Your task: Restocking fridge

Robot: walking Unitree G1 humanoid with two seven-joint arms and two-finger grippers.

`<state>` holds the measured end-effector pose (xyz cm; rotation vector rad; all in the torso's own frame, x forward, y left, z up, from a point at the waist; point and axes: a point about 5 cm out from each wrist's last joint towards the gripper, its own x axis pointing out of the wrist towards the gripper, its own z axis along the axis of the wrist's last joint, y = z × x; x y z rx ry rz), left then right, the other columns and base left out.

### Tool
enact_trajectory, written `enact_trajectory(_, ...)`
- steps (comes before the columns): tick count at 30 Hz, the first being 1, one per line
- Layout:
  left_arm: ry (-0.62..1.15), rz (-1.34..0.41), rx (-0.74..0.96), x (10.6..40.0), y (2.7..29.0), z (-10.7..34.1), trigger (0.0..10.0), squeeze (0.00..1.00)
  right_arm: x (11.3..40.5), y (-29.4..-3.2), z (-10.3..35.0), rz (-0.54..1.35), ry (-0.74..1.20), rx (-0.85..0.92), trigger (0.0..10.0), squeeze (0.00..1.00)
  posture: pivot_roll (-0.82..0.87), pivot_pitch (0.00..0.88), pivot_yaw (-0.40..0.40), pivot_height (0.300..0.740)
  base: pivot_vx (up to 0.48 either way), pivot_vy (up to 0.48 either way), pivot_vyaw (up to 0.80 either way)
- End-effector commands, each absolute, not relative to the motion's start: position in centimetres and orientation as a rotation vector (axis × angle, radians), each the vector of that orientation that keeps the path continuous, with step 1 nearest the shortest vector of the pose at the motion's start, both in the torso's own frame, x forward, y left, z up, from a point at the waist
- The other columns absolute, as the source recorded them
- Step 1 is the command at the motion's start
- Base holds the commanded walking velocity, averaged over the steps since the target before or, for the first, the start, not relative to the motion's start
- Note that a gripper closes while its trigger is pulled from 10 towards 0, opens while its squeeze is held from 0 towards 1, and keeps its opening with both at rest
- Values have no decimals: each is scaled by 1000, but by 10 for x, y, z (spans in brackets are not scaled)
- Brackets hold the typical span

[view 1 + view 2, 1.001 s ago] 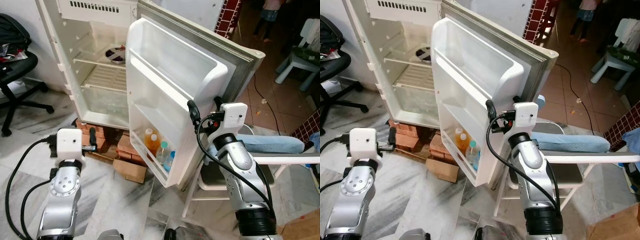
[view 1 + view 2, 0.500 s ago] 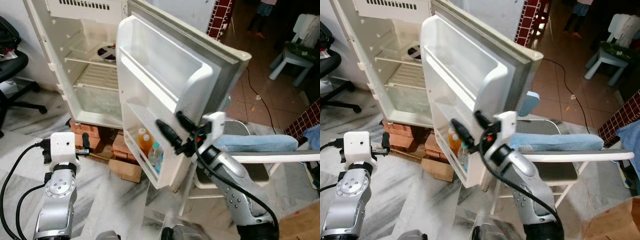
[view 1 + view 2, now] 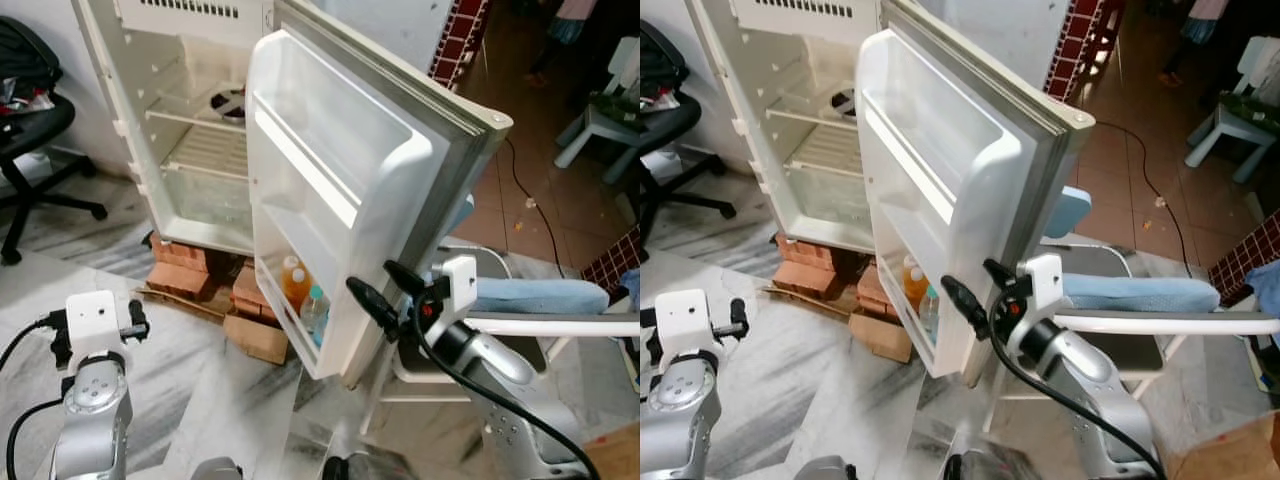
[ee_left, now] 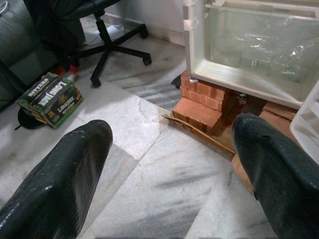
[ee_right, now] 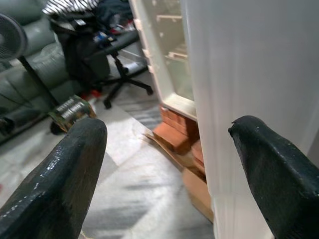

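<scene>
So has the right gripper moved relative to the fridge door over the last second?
Yes. The right gripper has come down from beside the fridge door's outer edge to its lower corner, fingers spread around that edge.

Bottles (image 3: pixel 305 292) stand in the fridge door's lowest shelf (image 3: pixel 290 335).

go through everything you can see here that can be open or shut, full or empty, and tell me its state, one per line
fridge door: open, swung wide.
fridge shelves: nearly bare, one dark round dish on the upper one.
lower door shelf: holding a few bottles.
upper door shelf: empty.
left gripper: open, holding nothing.
right gripper: open at the door's edge, holding nothing.
</scene>
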<state>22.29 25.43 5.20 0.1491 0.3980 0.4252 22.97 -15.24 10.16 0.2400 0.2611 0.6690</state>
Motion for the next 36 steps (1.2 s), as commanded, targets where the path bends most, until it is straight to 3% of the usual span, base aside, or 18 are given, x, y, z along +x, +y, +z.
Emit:
enact_trajectory(1,394,427,148,224,253,55,10000,0,231,-160,103,641,265,224,10000,0,-2,0,-61,740,0,0,0)
enact_trajectory(8,400,418,150,226,254,53,10000,0,227,-173,92,590,305,128,10000,0,-5,0,-58,740,0,0,0)
enact_trajectory(13,400,406,153,227,252,53,10000,0,229,-196,78,417,362,-23,10000,0,-6,0,-57,740,0,0,0)
enact_trajectory(21,403,397,159,228,252,53,10000,0,244,-222,88,257,305,-68,10000,0,-5,0,-53,740,0,0,0)
enact_trajectory(28,413,395,162,227,253,52,10000,0,256,-226,94,220,255,-83,10000,0,-3,0,-49,740,0,0,0)
enact_trajectory(36,414,381,161,227,252,52,10000,0,291,-216,121,248,105,-16,10000,0,14,2,-46,740,0,0,0)
